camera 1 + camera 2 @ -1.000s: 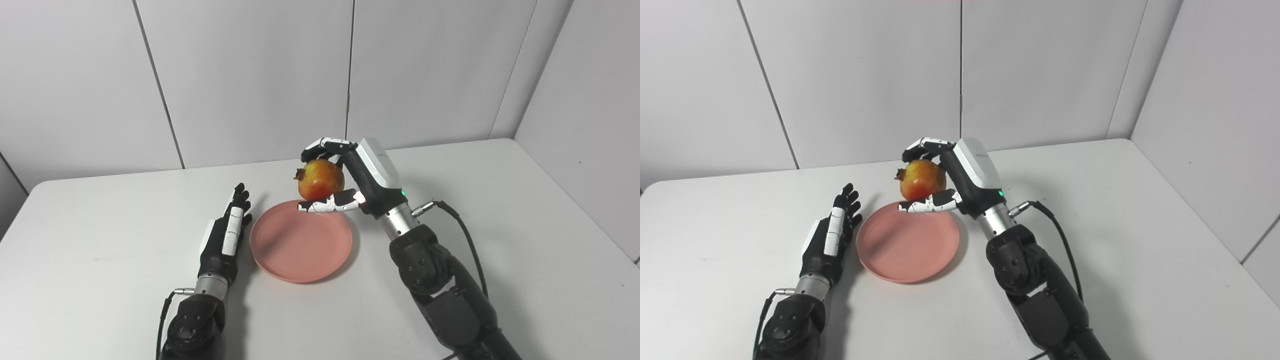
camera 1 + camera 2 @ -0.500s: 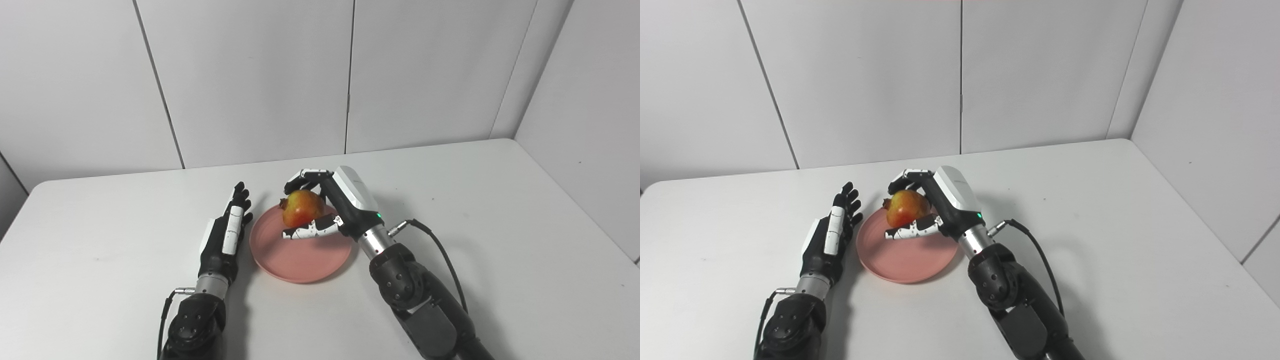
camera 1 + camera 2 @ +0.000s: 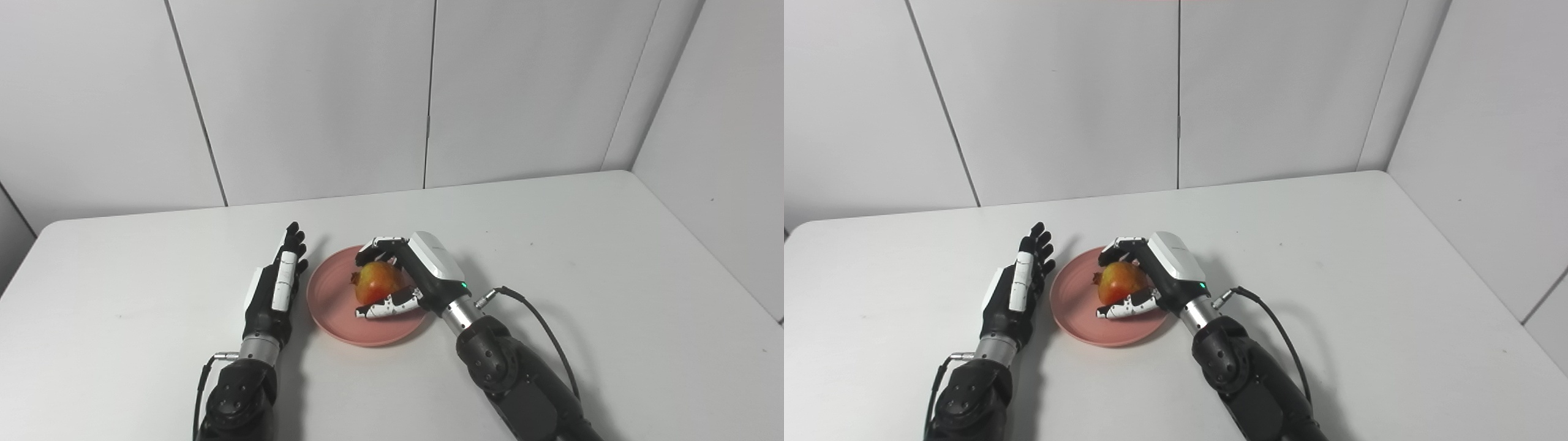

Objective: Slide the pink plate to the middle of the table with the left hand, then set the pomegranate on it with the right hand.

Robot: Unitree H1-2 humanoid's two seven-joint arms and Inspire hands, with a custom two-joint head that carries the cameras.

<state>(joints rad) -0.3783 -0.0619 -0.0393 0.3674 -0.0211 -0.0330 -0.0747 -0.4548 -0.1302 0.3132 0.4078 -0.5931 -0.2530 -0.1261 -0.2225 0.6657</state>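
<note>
Left eye view shows my right hand (image 3: 409,277) fingers (image 3: 384,307) gripping the round red-yellow pomegranate (image 3: 378,286) over the shallow pink plastic plate (image 3: 331,306), my left hand (image 3: 274,294) flat and open beside it, so careless release could roll it onto the white desk (image 3: 612,294).

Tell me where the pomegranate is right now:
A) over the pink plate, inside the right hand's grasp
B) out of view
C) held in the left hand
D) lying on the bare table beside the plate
A: the pomegranate sits low over the pink plate with the right hand wrapped around it; the left hand lies open beside the plate.
</note>
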